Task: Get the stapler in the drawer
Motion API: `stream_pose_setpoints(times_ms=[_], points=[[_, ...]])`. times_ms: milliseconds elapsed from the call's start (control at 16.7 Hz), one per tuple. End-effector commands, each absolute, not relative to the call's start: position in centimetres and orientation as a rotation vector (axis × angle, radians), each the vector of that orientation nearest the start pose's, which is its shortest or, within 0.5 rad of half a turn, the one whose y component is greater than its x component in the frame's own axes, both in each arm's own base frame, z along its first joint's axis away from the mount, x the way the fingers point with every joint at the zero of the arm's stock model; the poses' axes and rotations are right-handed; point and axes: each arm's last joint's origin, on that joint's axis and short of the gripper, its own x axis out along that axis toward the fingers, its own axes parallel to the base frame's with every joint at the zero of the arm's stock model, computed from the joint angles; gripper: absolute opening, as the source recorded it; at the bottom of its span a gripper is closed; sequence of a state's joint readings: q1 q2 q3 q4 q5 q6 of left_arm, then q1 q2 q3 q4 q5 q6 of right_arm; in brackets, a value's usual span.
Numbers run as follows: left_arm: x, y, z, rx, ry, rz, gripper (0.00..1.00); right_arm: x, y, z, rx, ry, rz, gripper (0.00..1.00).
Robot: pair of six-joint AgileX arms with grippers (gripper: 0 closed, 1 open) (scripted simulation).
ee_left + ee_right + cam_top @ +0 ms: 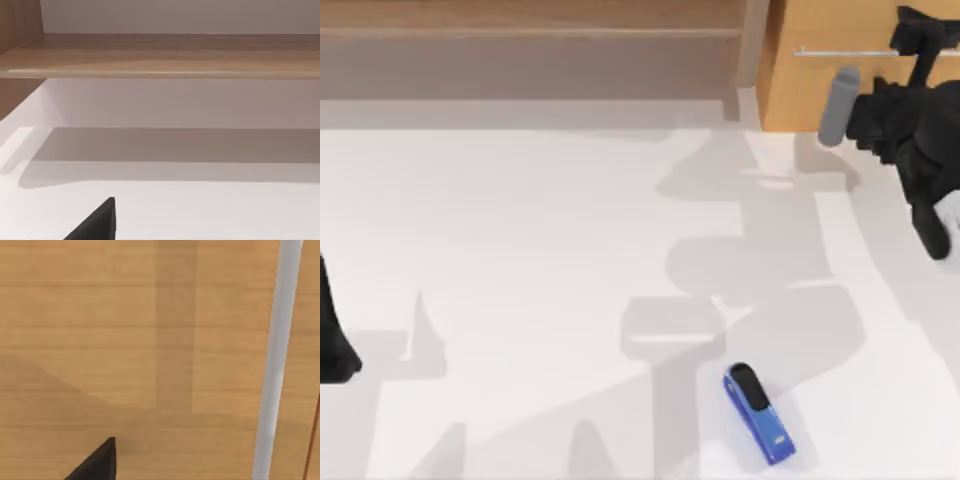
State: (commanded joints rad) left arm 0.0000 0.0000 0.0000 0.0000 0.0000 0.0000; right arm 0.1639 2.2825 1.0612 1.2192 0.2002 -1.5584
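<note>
While the stapler [758,414] lies at the table's near edge, long axis angled toward the near right, the right gripper [910,45] sits against the shut drawer [820,90] by its handle [277,360]; its finger opening I cannot tell.

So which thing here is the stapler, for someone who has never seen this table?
Start from the white table in the top view and go to its near edge, right of centre. The stapler lies there alone, flat on the surface: a small blue bar with a glossy black top strip.
</note>
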Motion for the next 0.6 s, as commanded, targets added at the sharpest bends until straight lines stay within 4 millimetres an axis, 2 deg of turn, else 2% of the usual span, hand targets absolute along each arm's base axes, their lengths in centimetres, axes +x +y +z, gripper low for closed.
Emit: stream_pose_setpoints(times_ms=[600], points=[[10.57,-0.12,16.0,0.0,0.0,0.0,1.0,43.07,6.93,8.92,-1.571,0.008,-0.008,0.17]])
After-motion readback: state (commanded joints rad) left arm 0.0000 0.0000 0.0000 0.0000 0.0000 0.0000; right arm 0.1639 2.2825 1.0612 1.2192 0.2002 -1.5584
